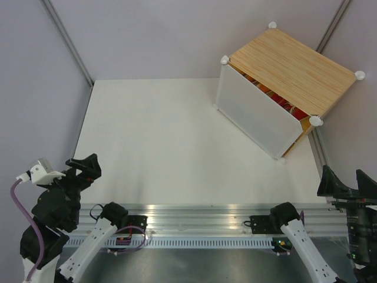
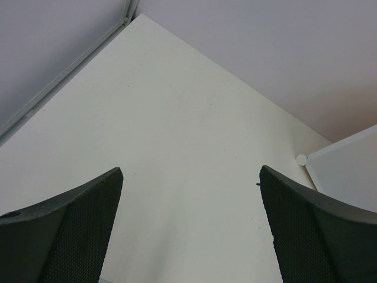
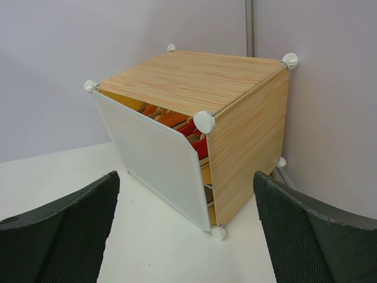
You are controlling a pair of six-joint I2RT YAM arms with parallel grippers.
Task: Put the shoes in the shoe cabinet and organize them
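Left claw stands wide, its two dark fingers spread well apart with nothing between them; it hangs over the near left part of the desk, touching nothing. Right claw is likewise spread wide and holds nothing, poised at the near right edge of the desk. Shoe cabinet sits ahead of the right claw and a little to its left, well apart from it, and far ahead and to the right of the left claw, at the back right corner of the desk and turned at an angle to the desk edges. From the left wrist view only one lower corner of the cabinet shows, at the right margin beyond the right-hand finger. Wood-grain top is in place, with white round knobs at the corners. Frosted door panel faces the claws and stands slightly ajar, leaving a wedge-shaped gap under the front edge of the top. Through that gap the shoes are seen inside the cabinet, orange and red ones; their number and exact arrangement cannot be told. Neither claw touches the cabinet or the door panel.
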